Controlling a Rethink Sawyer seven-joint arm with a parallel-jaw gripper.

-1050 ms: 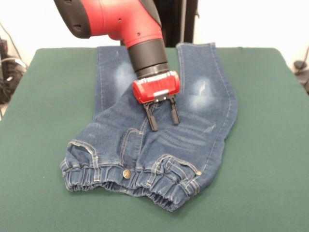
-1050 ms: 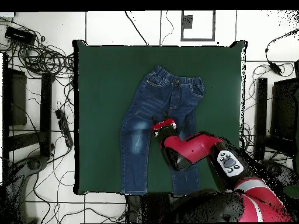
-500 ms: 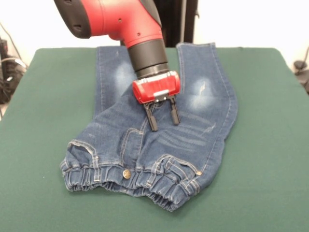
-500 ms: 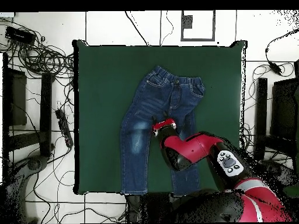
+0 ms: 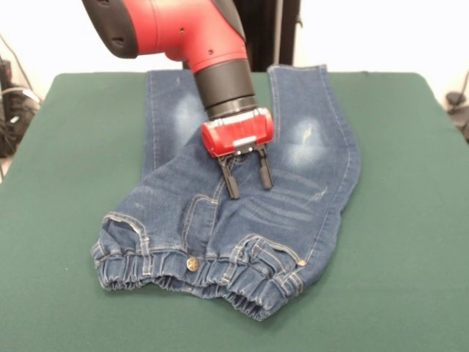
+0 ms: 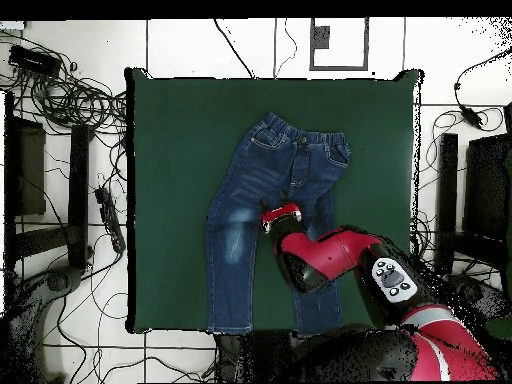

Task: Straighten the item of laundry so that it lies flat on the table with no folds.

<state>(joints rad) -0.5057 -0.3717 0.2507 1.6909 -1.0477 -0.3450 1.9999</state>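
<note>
Nearest the front camera, the gathered waistband (image 5: 194, 282) of the jeans (image 5: 242, 213) is bunched and rumpled, with the metal button (image 5: 192, 264) showing; that end does not lie flat on the table (image 5: 66, 191). Behind it, my gripper (image 5: 248, 179) hangs just above the crotch seam with both fingers (image 5: 230, 180) spread apart and nothing between them. Farther back, the 2 legs run toward the far edge, and the faded thigh patches (image 5: 304, 143) look fairly smooth.

My worry is that if I come straight down and pinch here, I will catch both denim layers and drag the whole garment instead of pulling out a fold. Pulling toward the legs could also gather the hips more. From overhead the jeans (image 6: 270, 220) sit near the table's middle, so sliding off seems unlikely.

I can read no brand, label or writing anywhere.
</note>
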